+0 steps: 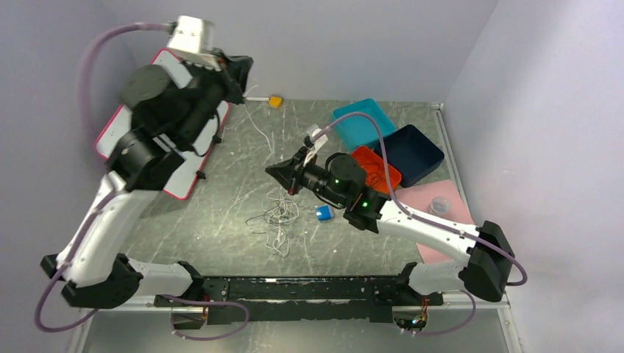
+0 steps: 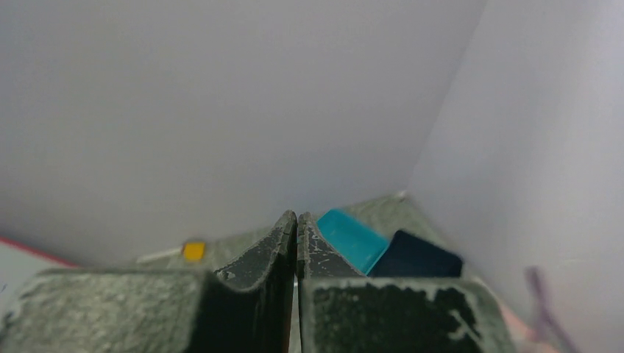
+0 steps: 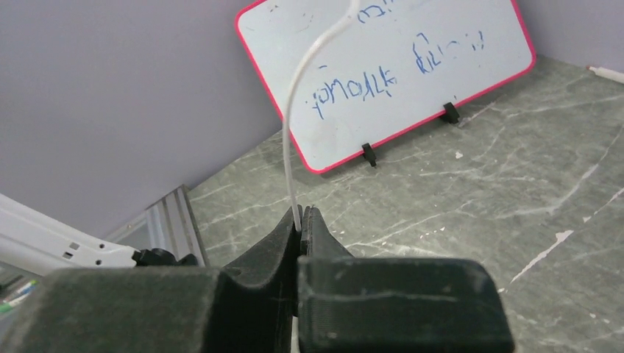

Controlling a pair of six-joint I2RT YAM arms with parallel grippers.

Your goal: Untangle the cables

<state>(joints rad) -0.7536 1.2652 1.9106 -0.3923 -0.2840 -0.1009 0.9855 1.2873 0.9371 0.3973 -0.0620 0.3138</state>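
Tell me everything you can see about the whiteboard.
The whiteboard is a white rectangle with rounded corners and a pink-red rim. Blue handwriting crosses it, too unclear to read. It stands on its long edge in two small black feet on the grey table, tilted back by the left wall. From above, the left arm covers much of it.

cable cut off at top, whiteboard writing illegible

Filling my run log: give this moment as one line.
left jaws shut, raised; right jaws shut on white cable; tangle on table
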